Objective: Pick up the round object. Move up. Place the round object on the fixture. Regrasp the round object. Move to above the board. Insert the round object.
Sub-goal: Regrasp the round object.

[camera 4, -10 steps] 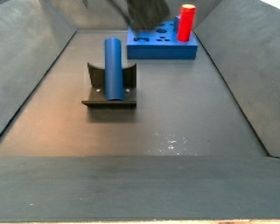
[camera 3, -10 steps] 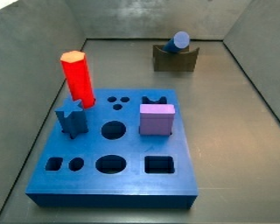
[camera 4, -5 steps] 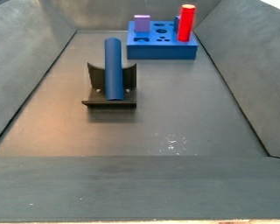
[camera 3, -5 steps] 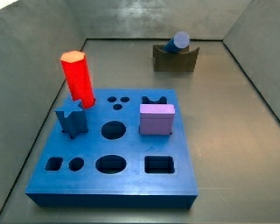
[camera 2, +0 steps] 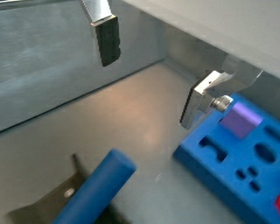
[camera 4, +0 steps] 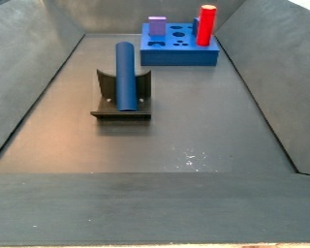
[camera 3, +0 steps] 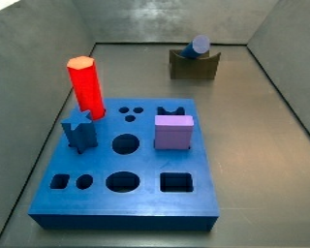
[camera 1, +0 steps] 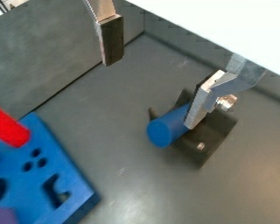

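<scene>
The round object [camera 4: 124,76] lies in the notch of the fixture [camera 4: 120,100], resting there on its own; in a side view it reads as a long smooth blue cylinder laid across the dark block, and in a side view its flat round end [camera 3: 200,45] faces the camera over the fixture [camera 3: 194,64] near the far wall. The board [camera 3: 124,165] sits well apart from it, with a red hexagonal peg [camera 3: 85,86] standing upright in it, a short blue star-shaped peg [camera 3: 78,131] just beside that, and a purple square block [camera 3: 174,132] seated in a cut-out.

The gripper [camera 1: 157,68] appears only in the wrist views — neither side view shows it. Its two flat silver fingers [camera 1: 109,39] stand wide apart with nothing between them but air; the round object [camera 1: 171,127] lies beneath, clear of both pads. In a wrist view the gripper [camera 2: 154,74] is seen above the floor, with the board [camera 2: 243,157] to one side and the end of the round object [camera 2: 98,186] nearer the lens.

No writing, label or brand mark can be read on any piece
</scene>
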